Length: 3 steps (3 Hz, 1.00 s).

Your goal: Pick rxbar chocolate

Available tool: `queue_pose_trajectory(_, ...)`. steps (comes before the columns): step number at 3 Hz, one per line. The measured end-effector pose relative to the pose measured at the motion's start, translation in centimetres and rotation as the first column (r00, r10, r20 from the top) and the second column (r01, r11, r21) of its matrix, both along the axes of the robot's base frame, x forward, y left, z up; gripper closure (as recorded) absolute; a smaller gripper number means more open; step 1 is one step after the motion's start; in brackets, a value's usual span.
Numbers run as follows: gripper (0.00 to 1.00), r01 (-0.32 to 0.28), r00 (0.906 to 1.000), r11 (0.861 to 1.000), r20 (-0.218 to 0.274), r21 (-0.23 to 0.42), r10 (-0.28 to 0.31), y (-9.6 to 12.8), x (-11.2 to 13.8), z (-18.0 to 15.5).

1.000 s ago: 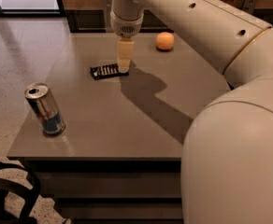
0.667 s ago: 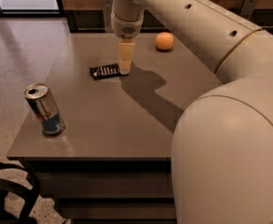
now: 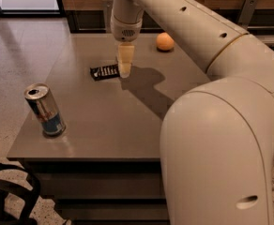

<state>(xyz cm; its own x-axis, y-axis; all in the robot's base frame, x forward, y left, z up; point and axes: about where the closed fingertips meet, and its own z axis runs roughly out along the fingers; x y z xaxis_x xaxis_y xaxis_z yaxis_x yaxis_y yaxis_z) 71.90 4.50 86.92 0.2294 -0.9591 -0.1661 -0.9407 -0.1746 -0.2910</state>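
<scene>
Closest to my view, the arm's bulky pale housing (image 3: pixel 216 144) fills the right side and hides the near right part of the surface (image 3: pixel 109 130). At the near left corner a silver-and-blue drink can (image 3: pixel 45 110) stands upright, well apart from everything else.

Further in, about mid-surface, lies the rxbar chocolate (image 3: pixel 104 71). It is flat, its black wrapper with white print faces up, and its long side runs roughly left to right. The pincer (image 3: pixel 125 72) points straight down at the bar's right end, its tip still clear of the surface, at or just beside that end, and its shadow spreads off to the right. From this angle I cannot tell whether the pincer is released or clenched, nor whether it actually touches the wrapper.

Toward the far edge a round orange fruit (image 3: pixel 165 41) sits alone, well apart from the bar.

I judge the approach to be still under way and the grasp itself to be the step to come. The bar rests on the surface, not yet lifted.

The next move, as I see it, calls for bringing the pincer left and down over the bar's middle for a firm pinch, which means working right down at the surface because the bar is so thin. After that comes a straight lift. The glossy wrapper may slide left under a sideways nudge instead of being caught, so I would keep the contact vertical and gentle.
</scene>
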Motion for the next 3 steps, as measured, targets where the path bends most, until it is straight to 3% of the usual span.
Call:
queue_pose_trajectory(2,0.0,-0.083,0.9936,0.995,-0.073,0.055,0.087,3.5,0.2,-2.9)
queue_pose_trajectory(3,0.0,-0.097,0.9902,0.994,-0.095,0.056,0.102,3.9,-0.2,-3.6)
